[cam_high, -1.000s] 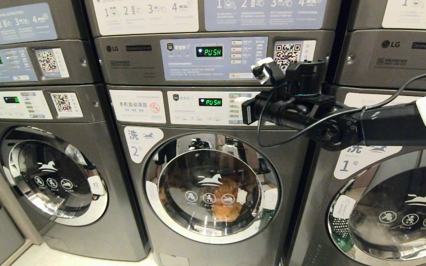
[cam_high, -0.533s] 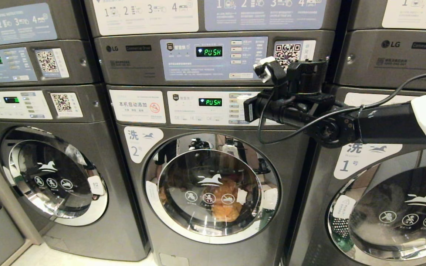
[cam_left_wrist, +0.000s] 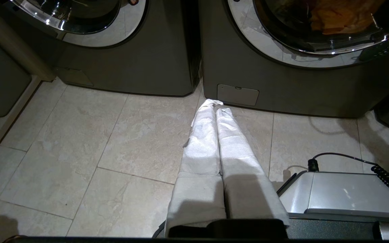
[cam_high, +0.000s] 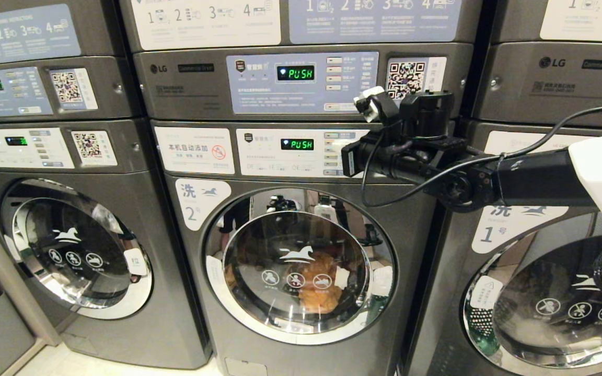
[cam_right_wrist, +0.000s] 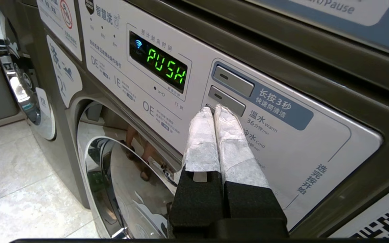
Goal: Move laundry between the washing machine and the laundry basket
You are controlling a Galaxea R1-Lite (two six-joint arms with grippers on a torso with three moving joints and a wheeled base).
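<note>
Washing machine number 2 [cam_high: 301, 250] is seen at the centre of the head view, between the alike machines marked 3 [cam_high: 71, 245] and 1 [cam_high: 541, 292]; its round chrome-rimmed door [cam_high: 299, 265] is closed, and orange laundry [cam_high: 317, 284] is visible behind the glass. Its display [cam_right_wrist: 157, 65] is lit with green "PUSH". The right gripper [cam_right_wrist: 214, 109] is held at the control panel [cam_right_wrist: 248, 111], its white-wrapped fingers pressed together with the tips at a grey button [cam_right_wrist: 226, 100]; whether contact is made cannot be told. The left gripper [cam_left_wrist: 214, 104] is kept high over the tiled floor [cam_left_wrist: 79, 135] before the machine's base, fingers pressed together, nothing held
</note>
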